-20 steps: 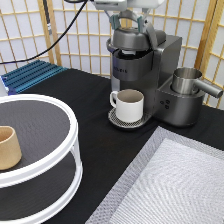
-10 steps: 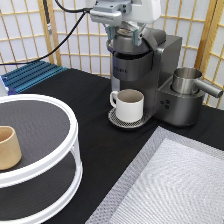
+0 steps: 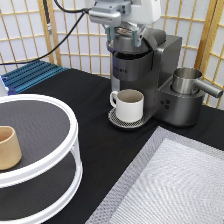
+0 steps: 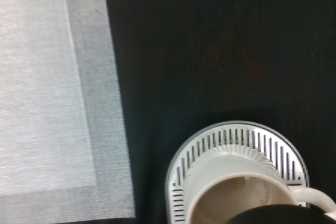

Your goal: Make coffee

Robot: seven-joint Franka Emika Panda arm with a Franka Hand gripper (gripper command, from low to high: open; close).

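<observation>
One black tabletop (image 3: 90,100) carries a grey mat (image 3: 170,185); paper screens (image 3: 30,35) stand behind. Claw (image 3: 131,31) sits atop the coffee machine (image 3: 150,75), grip unclear.

The gripper (image 3: 131,31) sits low on the machine (image 3: 145,70) (at twelve o'clock); its fingers cannot be made out.
</observation>
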